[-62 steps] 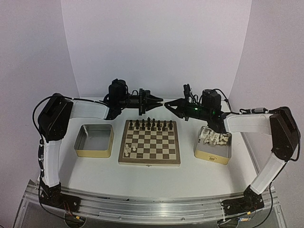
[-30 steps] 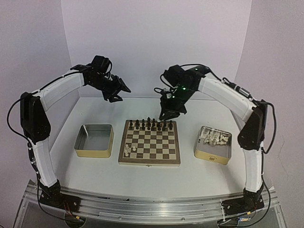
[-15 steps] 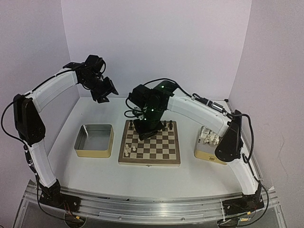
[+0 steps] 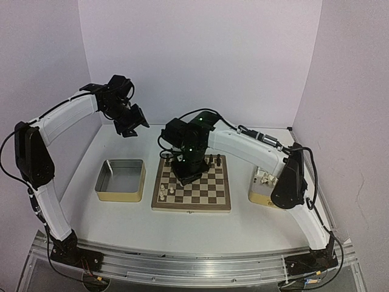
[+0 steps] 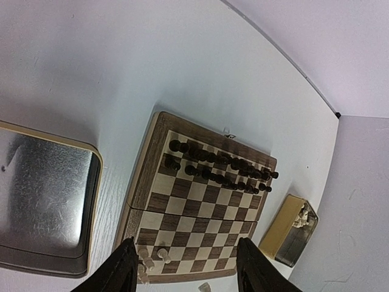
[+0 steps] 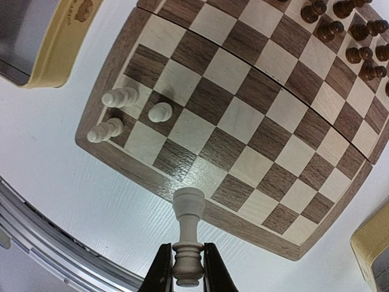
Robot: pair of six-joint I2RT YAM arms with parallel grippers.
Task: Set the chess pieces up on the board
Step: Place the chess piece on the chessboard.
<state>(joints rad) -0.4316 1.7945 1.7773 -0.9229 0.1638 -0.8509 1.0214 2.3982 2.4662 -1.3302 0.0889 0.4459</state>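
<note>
The wooden chessboard (image 4: 200, 190) lies flat on the table. The right-hand tin (image 5: 281, 238) holds spare cream-white pieces (image 5: 301, 216), and three standing pieces (image 6: 120, 96) occupy the board's near-left corner. The left gripper (image 5: 184, 246) hangs spread and empty. The right gripper (image 6: 187, 271) pinches one cream-white piece (image 6: 188, 210) near its top, over the board. The piece looks light, rigid, smooth and easily toppled, so the base or stem is probably the safest hold.

— Any lettering legible?
— Nothing readable. Just dark print with a small emblem on the yellowish wall of a tin (image 6: 61, 30), far up and left of the right jaws.
— Possible to spell out?
— No, too small and blurred.
</note>
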